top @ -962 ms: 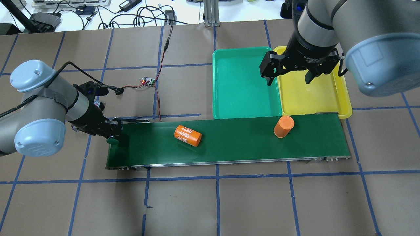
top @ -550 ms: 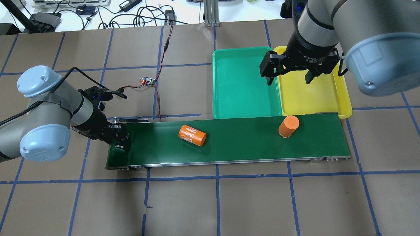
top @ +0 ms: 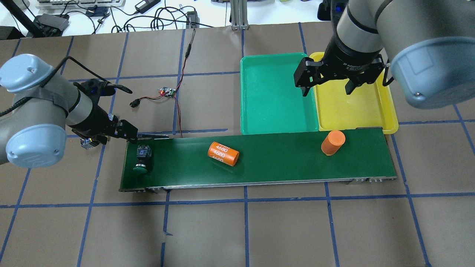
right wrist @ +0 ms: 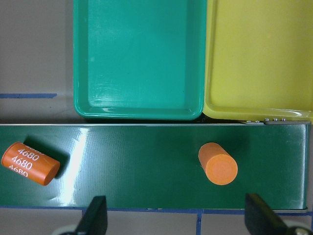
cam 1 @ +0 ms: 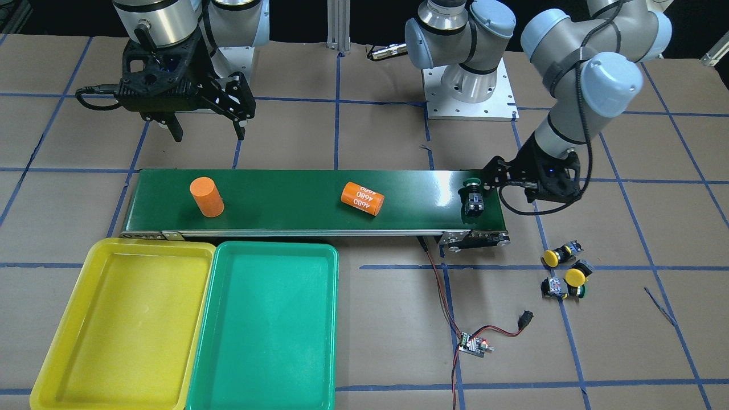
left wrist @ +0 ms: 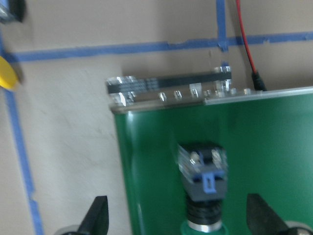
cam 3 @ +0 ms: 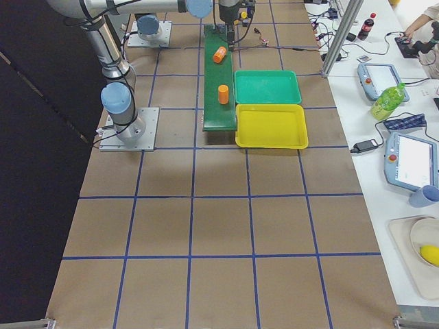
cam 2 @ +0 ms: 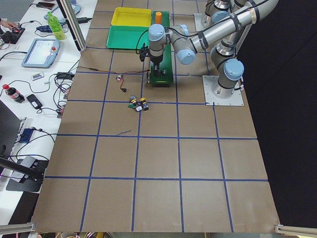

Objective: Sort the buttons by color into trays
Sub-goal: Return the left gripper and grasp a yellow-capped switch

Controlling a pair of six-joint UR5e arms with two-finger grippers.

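Green button, on belt — left fingers clear

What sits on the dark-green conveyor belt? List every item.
On the conveyor belt: a green-capped button lying at one end, an orange cylinder marked 4680 on its side mid-belt, an upright orange cylinder toward the other end. Only the belt beneath them is hidden.

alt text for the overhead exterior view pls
A green-capped button lies at the left end of a green conveyor belt, beside the open left gripper. A lying orange cylinder and an upright orange cylinder sit further along; the open right gripper hangs over the empty green tray and yellow tray.
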